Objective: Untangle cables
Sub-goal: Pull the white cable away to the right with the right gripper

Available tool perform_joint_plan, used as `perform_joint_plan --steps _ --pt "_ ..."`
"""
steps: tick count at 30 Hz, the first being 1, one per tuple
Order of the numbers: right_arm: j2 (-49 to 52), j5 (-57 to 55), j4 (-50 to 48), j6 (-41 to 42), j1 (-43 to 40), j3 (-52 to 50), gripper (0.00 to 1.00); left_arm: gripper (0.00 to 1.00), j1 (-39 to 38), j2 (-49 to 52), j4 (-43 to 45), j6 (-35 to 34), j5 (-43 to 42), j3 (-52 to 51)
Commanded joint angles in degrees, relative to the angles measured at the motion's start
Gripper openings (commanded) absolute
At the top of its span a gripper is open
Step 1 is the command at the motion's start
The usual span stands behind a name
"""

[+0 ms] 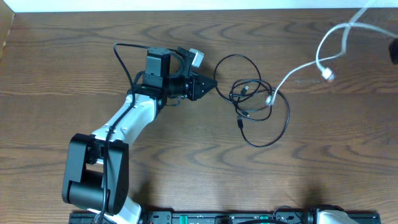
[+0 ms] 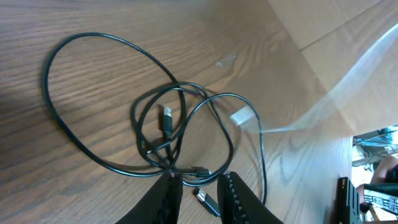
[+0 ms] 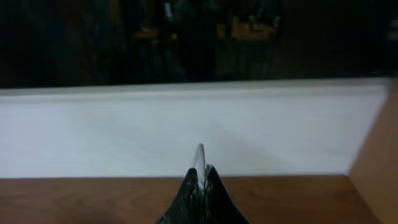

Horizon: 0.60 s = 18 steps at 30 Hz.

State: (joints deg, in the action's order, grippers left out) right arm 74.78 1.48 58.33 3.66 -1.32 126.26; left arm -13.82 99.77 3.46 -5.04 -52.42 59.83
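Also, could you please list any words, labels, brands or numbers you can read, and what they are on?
None can be read. The black cables, white cable and table carry no text; marks on the rail at the table's near edge are too small.

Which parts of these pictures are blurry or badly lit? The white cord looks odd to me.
Overhead: evenly lit, the black cables sharp, but the white cable smears into a streak near the top right. Left wrist: black cables crisp, the white cable a faint see-through blur. Right wrist: the right gripper too close to focus, dark background above a bright white band.
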Motion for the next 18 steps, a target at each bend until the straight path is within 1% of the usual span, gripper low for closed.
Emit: perform_joint_plan --steps 1,7,10,18 --pt "1.25 -4.15 4.76 2.05 -0.26 3.80 0.01 0.25 -0.68 -0.13 0.24 0.92 -0.92 0.02" --pt "5.18 -4.15 17.27 4.66 -0.26 10.05 0.01 0.25 -0.74 -0.15 0.15 0.04 -1.14 0.02" --pt "6.82 -4.42 20.35 4.63 -0.87 11.82 0.01 0.25 -0.74 -0.17 -0.09 0.02 -1.16 0.02" --pt "11.93 -4.33 24.85 4.66 -6.78 12.17 0.01 0.26 -0.74 -0.17 -0.22 0.04 -1.14 0.02"
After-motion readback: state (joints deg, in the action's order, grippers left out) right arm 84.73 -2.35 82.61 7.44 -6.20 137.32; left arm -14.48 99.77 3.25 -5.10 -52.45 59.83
